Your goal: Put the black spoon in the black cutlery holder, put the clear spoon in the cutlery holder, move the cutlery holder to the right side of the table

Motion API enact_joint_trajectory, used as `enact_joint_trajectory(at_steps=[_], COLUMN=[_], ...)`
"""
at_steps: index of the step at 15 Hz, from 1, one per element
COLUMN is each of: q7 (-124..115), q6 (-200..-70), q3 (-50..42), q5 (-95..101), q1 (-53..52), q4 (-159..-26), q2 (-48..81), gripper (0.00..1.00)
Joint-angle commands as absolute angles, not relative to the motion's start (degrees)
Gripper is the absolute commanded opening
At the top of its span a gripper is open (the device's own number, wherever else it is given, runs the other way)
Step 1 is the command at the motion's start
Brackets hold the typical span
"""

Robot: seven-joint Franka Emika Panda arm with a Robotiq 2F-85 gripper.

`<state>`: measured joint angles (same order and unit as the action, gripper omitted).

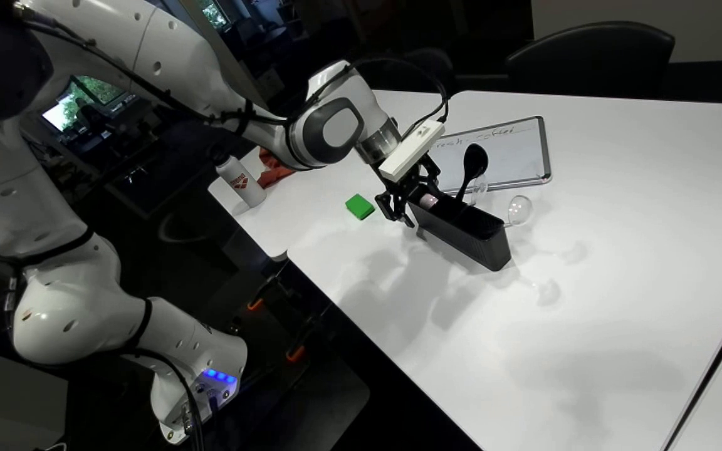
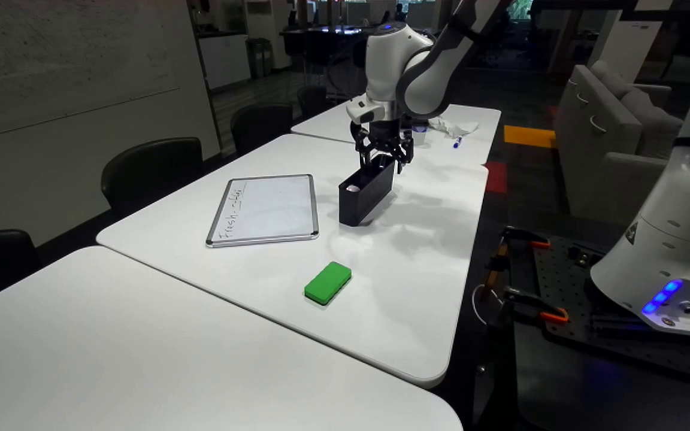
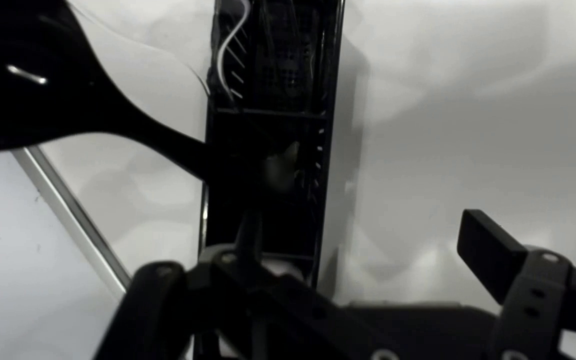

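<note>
In an exterior view the black spoon (image 1: 476, 161) leans from the black cutlery holder (image 1: 461, 241) toward 1 o'clock, the clear spoon (image 1: 520, 210) toward 2 — so I judge the final shift is in hand. At the 10 o'clock end my gripper (image 3: 363, 230) stands wide, holding nothing, seemingly astride a long wall — next, pinch it and go right along the table (image 1: 624, 269).

The small framed whiteboard (image 2: 273, 209) on the bench (image 2: 417, 311) bears handwriting (image 2: 231, 214) in both exterior views: "Fresh-", then a word that looks like "coffee", partly unclear. Red lettering (image 1: 239, 181) on the white bottle (image 1: 245, 191) in an exterior view seems to read "arena". A dark mark (image 2: 631, 233) on the arm's base (image 2: 659, 251) is too small to read.
</note>
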<state>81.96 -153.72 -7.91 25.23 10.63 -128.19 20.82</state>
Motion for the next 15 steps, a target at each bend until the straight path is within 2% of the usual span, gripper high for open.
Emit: enact_joint_trajectory(at_steps=[1,6,8,9,10,13,15], q7=[83.4,83.9,84.2,84.3,84.3,84.6,84.5], q6=[-156.7,-156.6,-156.5,-156.5,-156.5,-156.4,-156.4], q3=[-7.3,-6.4,-5.9,-5.6,-5.4,-4.8,-4.6], q5=[24.9,23.7,23.2,23.0,22.8,22.1,21.6], q1=[11.8,12.7,13.4,13.7,13.9,14.5,14.8], q4=[-127.3,-127.0,-126.9,-126.8,-126.8,-126.4,-126.0], q2=[23.1,25.0,25.5,25.7,25.9,26.3,26.5], gripper=[1.0,1.0,0.85,0.68,0.59,0.47,0.28])
